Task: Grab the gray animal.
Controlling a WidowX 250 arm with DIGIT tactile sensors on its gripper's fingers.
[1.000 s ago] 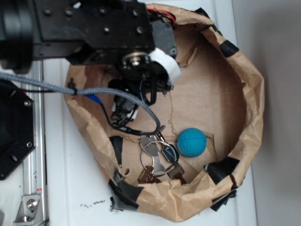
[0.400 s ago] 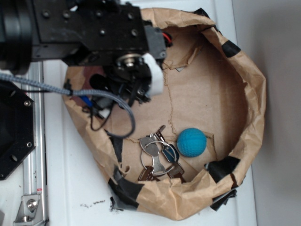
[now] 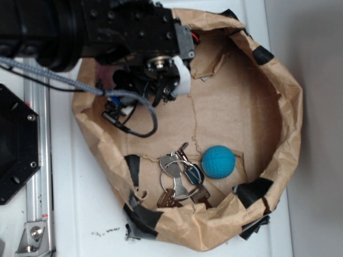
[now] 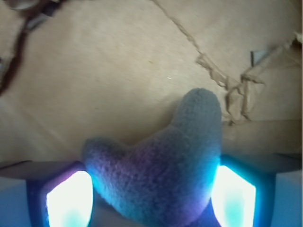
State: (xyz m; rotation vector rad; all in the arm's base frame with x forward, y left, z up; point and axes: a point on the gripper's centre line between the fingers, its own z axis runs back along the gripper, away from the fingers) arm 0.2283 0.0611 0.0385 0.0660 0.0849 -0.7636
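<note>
between your gripper fingers: the gray plush bunny, fingers closed against both its sides.
from the exterior view you get the arm over the upper left of the brown paper bag; bunny is hidden under it there. key bunch and blue ball lie just beside each other near the bag's lower rim, well apart from the gripper.
</note>
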